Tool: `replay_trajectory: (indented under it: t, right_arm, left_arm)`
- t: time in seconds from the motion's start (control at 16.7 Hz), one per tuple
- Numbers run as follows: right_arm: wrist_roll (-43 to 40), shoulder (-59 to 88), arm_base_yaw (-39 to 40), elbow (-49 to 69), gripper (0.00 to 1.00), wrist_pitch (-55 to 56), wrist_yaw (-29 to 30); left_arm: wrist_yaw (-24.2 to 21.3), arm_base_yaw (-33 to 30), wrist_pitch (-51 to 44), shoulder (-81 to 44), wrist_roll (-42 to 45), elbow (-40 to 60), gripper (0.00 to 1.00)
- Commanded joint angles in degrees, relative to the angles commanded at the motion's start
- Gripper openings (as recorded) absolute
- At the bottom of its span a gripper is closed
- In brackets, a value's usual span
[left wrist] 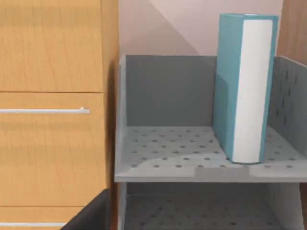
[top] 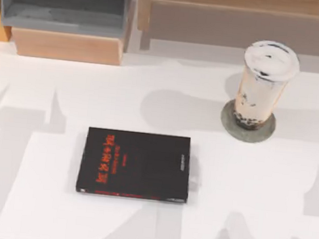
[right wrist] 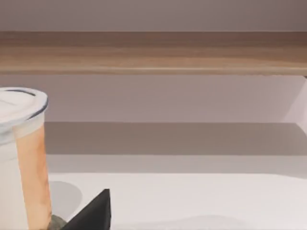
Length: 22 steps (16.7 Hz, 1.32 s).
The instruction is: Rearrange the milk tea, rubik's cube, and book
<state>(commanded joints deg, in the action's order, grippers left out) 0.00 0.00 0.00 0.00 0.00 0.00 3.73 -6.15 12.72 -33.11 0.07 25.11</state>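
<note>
Teal-covered book (left wrist: 244, 86) standing upright on the upper perforated shelf of a grey metal rack (left wrist: 168, 153), page edges facing outward, set toward one side wall of the rack. Milk tea (top: 263, 85), a clear cup with a white domed lid and dark pearls at its base, upright on a flat grey round coaster (top: 248, 124) at the right rear of the white table (top: 241, 208). Black book (top: 135, 164) with red lettering lying flat near the table's centre, well apart from the cup.

Left gripper: a dark finger tip (left wrist: 91, 215) at the edge of the left wrist view, facing the rack and the wooden drawer fronts (left wrist: 48, 143) beside it; whether the fingers are spread or holding anything cannot be told. Right gripper: a dark finger tip (right wrist: 93, 213) near the cup's base in the right wrist view; its opening likewise cannot be told.

Surroundings: a wooden ledge (right wrist: 153, 52) runs along the pale wall behind the table; arm shadows fall across the tabletop.
</note>
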Motion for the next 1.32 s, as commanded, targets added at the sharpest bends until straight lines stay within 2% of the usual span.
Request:
replay_trajectory:
  t: [0.48,0.72,0.96,1.32]
  right_arm:
    - [0.00,0.00,0.00,0.00,1.00,0.00,0.00]
    - [0.00,0.00,0.00,0.00,1.00,0.00,0.00]
    - [0.00,0.00,0.00,0.00,1.00,0.00,0.00]
    - [0.00,0.00,0.00,0.00,1.00,0.00,0.00]
  left_arm:
    - [5.69,-6.31,15.39,-50.75,-0.15,30.71,1.00]
    - [8.10,-8.36,21.04,-68.42,-0.22,42.04,1.00]
    - [9.44,-9.27,23.91,-76.45,-0.26,47.71,1.00]
    - [9.37,-9.05,23.95,-76.87,-0.26,47.94,1.00]
